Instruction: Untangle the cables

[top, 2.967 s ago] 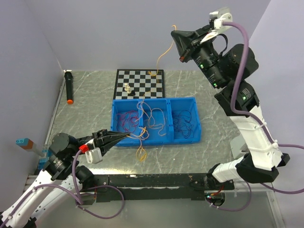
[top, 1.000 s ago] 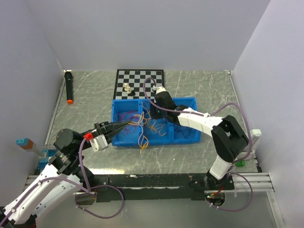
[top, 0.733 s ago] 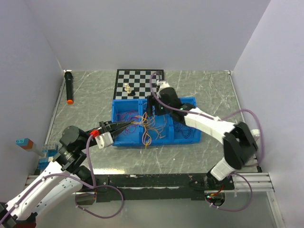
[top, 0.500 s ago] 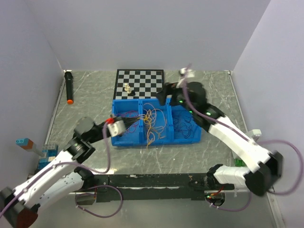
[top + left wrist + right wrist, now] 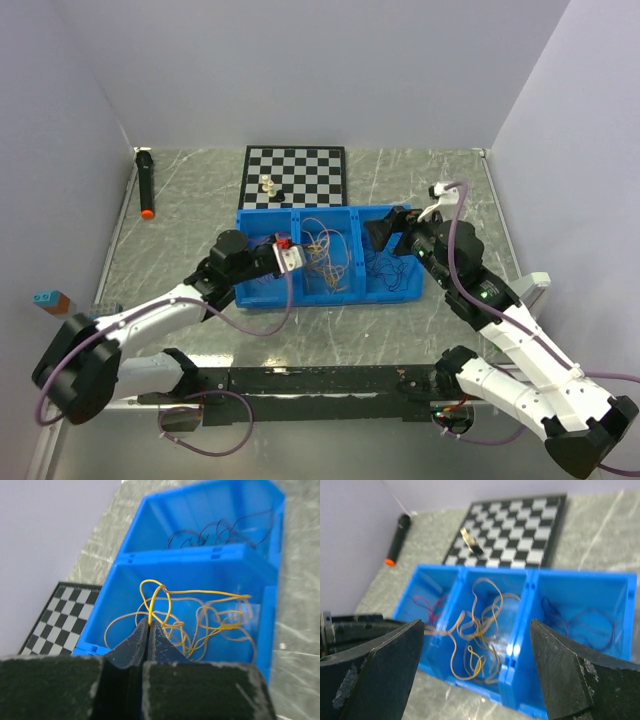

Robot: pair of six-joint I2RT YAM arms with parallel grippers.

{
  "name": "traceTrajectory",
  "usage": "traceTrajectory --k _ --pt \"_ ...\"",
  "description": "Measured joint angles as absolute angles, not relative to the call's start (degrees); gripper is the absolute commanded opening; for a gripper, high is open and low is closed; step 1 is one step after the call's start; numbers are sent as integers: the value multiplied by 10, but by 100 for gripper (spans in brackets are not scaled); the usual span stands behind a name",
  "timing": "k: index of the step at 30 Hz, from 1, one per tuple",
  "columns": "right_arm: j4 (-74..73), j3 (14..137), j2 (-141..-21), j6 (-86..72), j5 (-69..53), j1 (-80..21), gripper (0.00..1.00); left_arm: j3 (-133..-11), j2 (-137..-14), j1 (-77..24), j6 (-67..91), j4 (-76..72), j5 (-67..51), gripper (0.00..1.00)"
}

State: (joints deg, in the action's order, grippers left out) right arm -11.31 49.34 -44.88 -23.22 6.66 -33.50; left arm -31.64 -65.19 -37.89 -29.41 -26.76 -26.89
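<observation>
Left gripper, from above, sits in the blue tray's middle compartment among the orange-yellow cables, nearer them than the right gripper over the tray's right compartment. Left wrist view: jaws pinched together on one strand. Right wrist view: jaws wide apart.

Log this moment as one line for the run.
left fingers: shut on orange-yellow cable | right fingers: open, empty, above blue bin | rest of orange-yellow bunch: middle compartment, tangled

Left end effector reaches low and forward, pinched tight on cables; right end effector hangs spread wide, tilted down.
</observation>
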Motion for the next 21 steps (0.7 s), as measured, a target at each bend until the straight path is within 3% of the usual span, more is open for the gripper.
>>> traceTrajectory --k 2,4,9,12,14,18,21 --pt "-120 477 -445 -239 67 -335 92 -323 -684 -379 -304 -276 -255 2" --pt "-121 465 -444 -246 67 -335 92 -335 -713 -379 -310 -277 -239 18" --pt "-123 446 -443 -261 66 -335 93 -399 -782 -378 -336 -211 -194 37" --pt "-125 446 -443 -263 66 -335 93 -460 -808 -378 -334 -145 -172 56" --pt "-126 446 -441 -263 65 -335 94 -522 -823 -378 -320 -80 -164 62" --pt "-137 448 -437 -259 64 -335 98 -672 -851 -378 -274 64 -156 88" --pt "-160 463 -440 -252 59 -335 100 -830 -887 -376 -236 216 -158 94"
